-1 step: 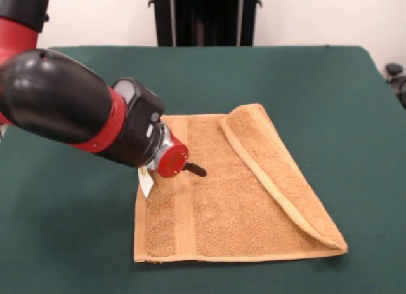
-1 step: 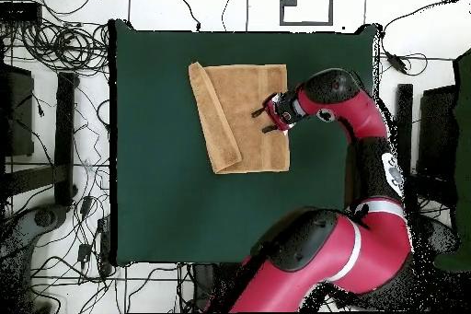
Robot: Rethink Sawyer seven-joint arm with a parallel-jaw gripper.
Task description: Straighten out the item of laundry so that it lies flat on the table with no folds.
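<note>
The item of laundry, an orange-tan terry towel, lies on the green table. Its right-hand strip is folded over onto itself as a long diagonal flap. A small white label sticks out at its left edge. In the overhead view the towel shows the same flap along its left side. My gripper hovers over the towel's left part, pointing toward its middle. From above, the gripper has two dark fingers spread apart with nothing between them.
Green cloth extends widely around the towel on all sides. My red and black arm reaches in over the table's edge. Cables and dark equipment lie on the floor beside the table.
</note>
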